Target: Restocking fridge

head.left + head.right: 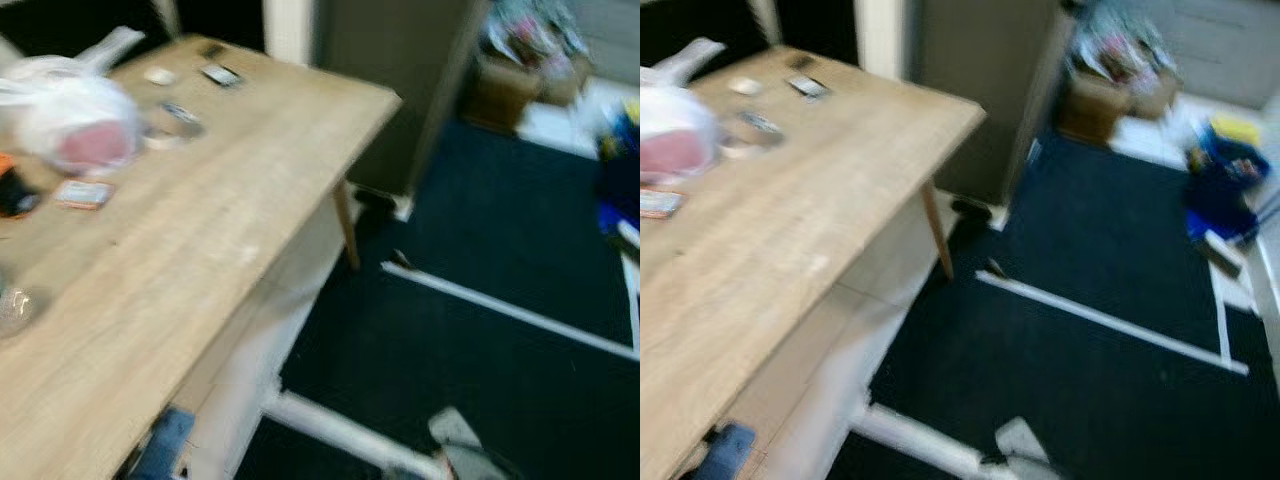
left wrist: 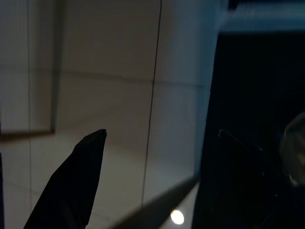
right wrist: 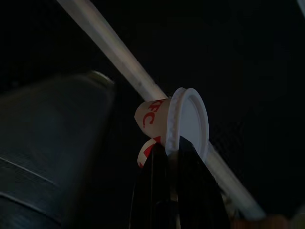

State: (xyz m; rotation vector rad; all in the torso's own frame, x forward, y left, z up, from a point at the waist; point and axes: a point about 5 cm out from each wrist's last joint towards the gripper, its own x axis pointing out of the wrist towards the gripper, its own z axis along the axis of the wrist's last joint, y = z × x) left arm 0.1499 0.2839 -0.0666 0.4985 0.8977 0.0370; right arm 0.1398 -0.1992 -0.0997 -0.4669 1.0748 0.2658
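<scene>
My right gripper (image 3: 172,143) is shut on the rim of a small white paper cup (image 3: 155,117) with red KFC lettering and a white lid (image 3: 190,121), held over dark floor. In the left wrist view, my left gripper (image 2: 157,162) hangs open near pale panels; one black finger (image 2: 71,186) shows clearly and nothing sits between the two. The head views are blurred. A white plastic bag (image 1: 70,110) with something red inside lies at the far left of a wooden table (image 1: 230,220).
Small flat packets (image 1: 85,193) and cards (image 1: 220,75) lie on the table. To its right is dark carpet (image 1: 480,330) crossed by white strips (image 1: 500,310). A tall grey unit (image 1: 400,80) stands beyond the table corner. Boxes and blue clutter (image 1: 1220,190) sit at the far right.
</scene>
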